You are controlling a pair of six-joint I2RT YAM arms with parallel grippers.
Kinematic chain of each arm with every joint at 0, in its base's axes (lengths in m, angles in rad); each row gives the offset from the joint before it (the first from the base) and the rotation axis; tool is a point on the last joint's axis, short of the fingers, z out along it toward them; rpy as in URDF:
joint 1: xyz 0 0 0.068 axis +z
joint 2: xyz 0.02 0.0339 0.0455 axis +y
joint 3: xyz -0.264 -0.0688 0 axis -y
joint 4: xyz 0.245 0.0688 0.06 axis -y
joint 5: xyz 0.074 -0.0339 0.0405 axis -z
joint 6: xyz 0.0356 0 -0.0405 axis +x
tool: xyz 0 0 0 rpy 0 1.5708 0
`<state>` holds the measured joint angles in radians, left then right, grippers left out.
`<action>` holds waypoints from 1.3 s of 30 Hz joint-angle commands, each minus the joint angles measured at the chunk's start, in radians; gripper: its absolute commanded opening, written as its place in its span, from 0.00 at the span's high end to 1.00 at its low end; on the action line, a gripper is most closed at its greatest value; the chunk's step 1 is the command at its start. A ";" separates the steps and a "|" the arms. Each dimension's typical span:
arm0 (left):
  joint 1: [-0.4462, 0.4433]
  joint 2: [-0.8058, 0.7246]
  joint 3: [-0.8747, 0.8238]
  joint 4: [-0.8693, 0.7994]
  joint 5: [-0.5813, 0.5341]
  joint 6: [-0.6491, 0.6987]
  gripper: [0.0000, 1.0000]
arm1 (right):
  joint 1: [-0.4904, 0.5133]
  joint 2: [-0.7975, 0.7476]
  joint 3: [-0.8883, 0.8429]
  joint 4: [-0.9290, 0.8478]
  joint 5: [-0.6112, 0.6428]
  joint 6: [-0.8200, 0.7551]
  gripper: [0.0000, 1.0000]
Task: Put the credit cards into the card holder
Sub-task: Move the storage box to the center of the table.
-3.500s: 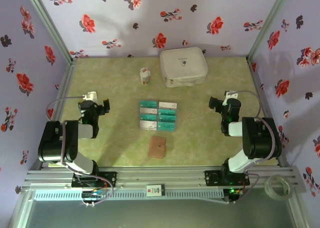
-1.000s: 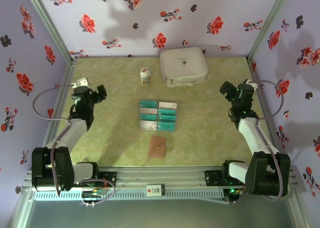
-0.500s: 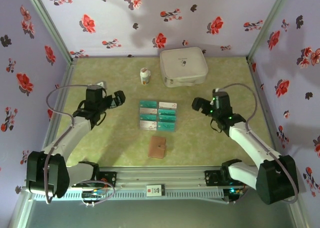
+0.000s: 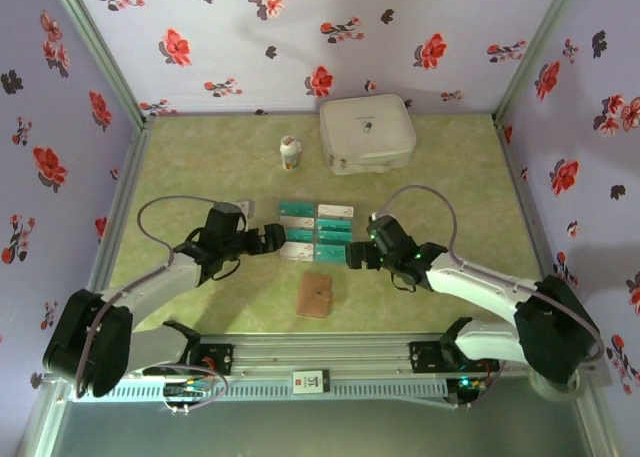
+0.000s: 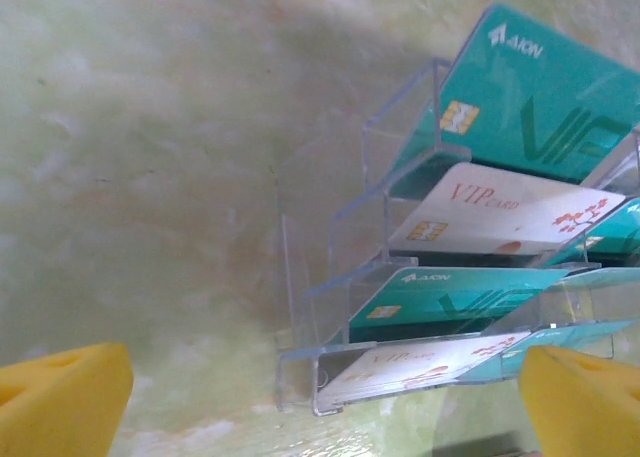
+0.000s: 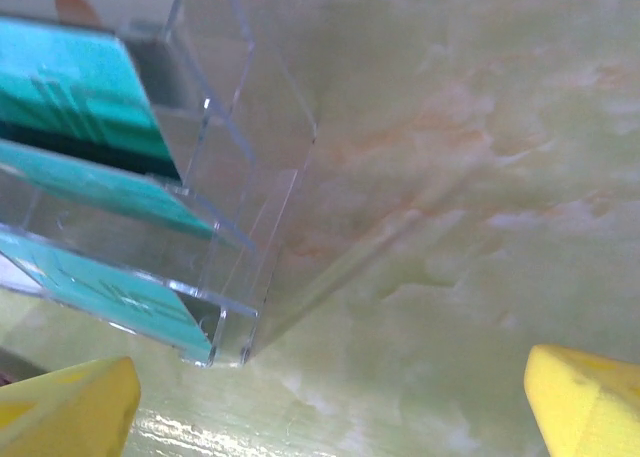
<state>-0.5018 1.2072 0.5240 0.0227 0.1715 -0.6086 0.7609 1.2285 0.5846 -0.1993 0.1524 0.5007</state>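
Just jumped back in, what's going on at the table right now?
Both arms are stretched in toward the clear tiered acrylic stand that holds the teal-green and white credit cards. The left gripper sits at the stand's left side and the right gripper at its right, both open and empty. No card is lifted yet. The small brown leather-like card holder lies closed on the table, nearer the arm bases, untouched.

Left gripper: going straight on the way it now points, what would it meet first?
Probably the clear tiered stand holding the credit cards; the open left gripper points at its side wall. Depth is unclear.
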 commanded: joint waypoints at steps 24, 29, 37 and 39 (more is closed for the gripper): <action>-0.158 0.311 0.181 0.205 -0.005 -0.050 0.00 | 0.040 0.084 -0.003 0.033 0.311 0.087 0.01; -0.171 0.402 0.262 0.236 0.012 -0.052 0.00 | 0.015 0.072 -0.013 0.011 0.325 0.097 0.01; -0.193 0.586 0.458 0.249 0.052 -0.043 0.00 | -0.093 -0.021 -0.063 -0.009 0.280 0.100 0.01; -0.197 0.636 0.514 0.243 0.061 -0.038 0.00 | -0.118 -0.044 -0.066 -0.022 0.268 0.096 0.01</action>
<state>-0.6857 1.7939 0.9676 0.2356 0.1967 -0.6495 0.6704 1.2221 0.5323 -0.1852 0.4252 0.5808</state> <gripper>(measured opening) 0.997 0.993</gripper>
